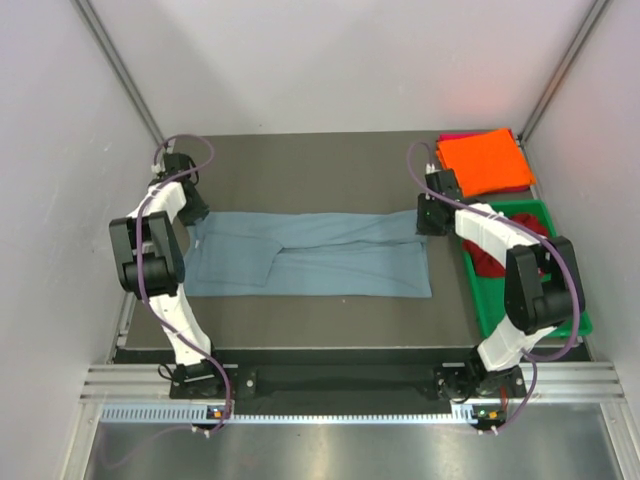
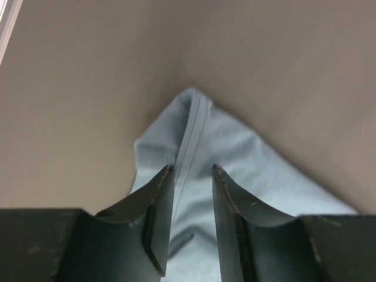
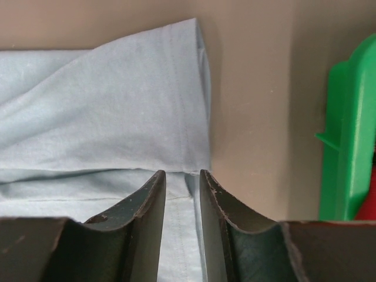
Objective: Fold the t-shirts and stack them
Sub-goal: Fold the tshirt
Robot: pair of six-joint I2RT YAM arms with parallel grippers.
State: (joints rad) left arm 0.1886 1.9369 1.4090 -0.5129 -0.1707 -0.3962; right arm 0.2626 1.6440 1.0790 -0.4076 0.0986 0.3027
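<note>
1. Your left gripper (image 2: 191,170) hangs over the left end of the blue-grey shirt (image 1: 310,255). Its jaws are parted by a narrow gap and pinch nothing (the hem seam shows plainly between them).
2. Your right gripper (image 3: 182,173) stands the same way over the right end, slightly apart and empty, with cloth underneath.
3. The shirt lies as a long band across the middle of the table (image 1: 330,165), folded lengthwise. Its right end is near the green tray (image 3: 346,147) but not touching it.
4. Snagging is the first risk. With the jaws this close to the cloth, a fingertip could catch the fabric as you lift away, I judge, and pull the fold open.
5. The right end shows stacked layers, so a shallow pinch may take only the top one and the lower layer would slide out.
6. The creases near the middle look loose, so if your two arms move unevenly the band could skew.
7. The tray sits close by (a dark red shirt (image 1: 490,262) lies in it). A wide swing of the right arm could nudge it.
8. The orange shirt (image 1: 482,160) lies on the pink shirt (image 1: 455,137) at the far right corner. A careless placement there could topple or ruffle that stack.
9. No brand, label or writing can be read on any shirt, the tray or the fingers.
</note>
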